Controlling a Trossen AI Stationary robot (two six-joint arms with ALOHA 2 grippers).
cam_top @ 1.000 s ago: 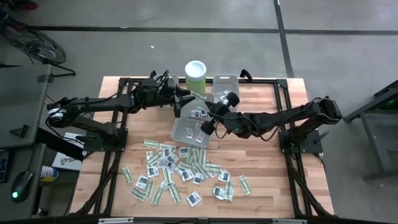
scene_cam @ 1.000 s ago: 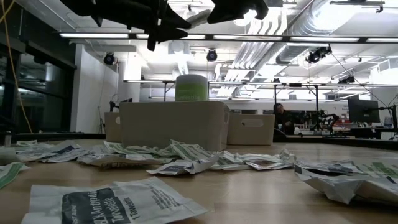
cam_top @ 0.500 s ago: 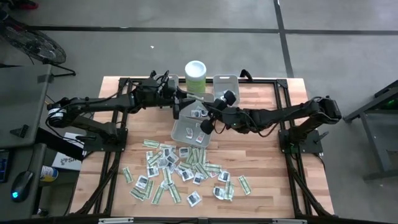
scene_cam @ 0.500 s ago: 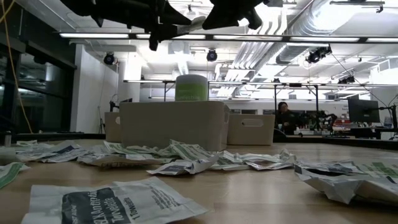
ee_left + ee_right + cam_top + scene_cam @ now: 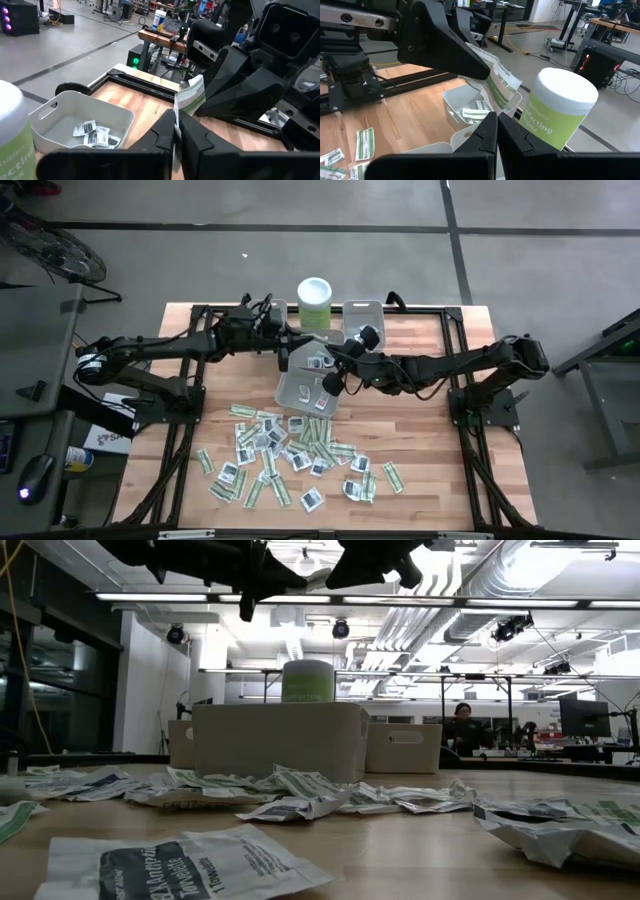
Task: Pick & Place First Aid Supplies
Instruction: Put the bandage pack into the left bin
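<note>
Dozens of first aid packets [image 5: 290, 455] lie loose on the near half of the table, and one narrow green-white strip [image 5: 190, 97] hangs in the air above the central bin [image 5: 283, 385]. My left gripper [image 5: 176, 115] is clenched on one end of it and my right gripper [image 5: 496, 117] pinches the other.

I judge the strip nearly weightless, thin and floppy. It bends where it leaves the fingers, so it should be held by a flat end and never tugged from both sides, or the paper may tear.

The far bin [image 5: 50, 112] beside the canister [image 5: 560, 110] holds a few white squares. The bin on the canister's other side [image 5: 451, 100] holds green strips, and the central bin holds a few packets.
</note>
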